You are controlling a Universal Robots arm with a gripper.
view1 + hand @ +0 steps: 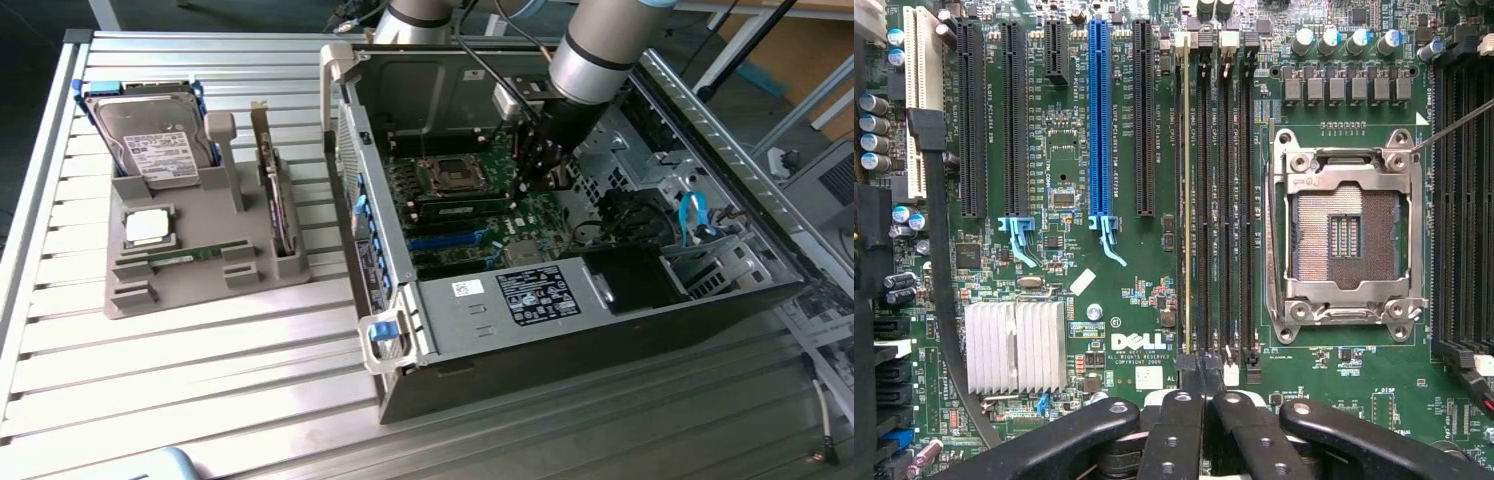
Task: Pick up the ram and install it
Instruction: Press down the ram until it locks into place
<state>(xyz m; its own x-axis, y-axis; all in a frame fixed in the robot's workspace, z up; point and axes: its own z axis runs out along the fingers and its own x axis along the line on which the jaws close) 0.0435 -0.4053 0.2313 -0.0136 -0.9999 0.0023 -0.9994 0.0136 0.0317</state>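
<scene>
Silver slats made the table [200, 380], and a big open computer box [561, 330] lay on it. Inside, the ram [1186, 200] stood on edge in a long slot. The pincer [1202, 375], pressed together, sat at its end. A straight, even push looked best.

Ram [1187, 180] in slot beside socket [1346, 235], gripper [1204, 378] over motherboard [1069, 140]

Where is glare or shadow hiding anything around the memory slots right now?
Exterior view: strong glare on the table slats, and the case interior lies in shade. Wrist view: even light over the motherboard; the heatsink is bright but readable; no glare on the memory slots by the gripper.
</scene>
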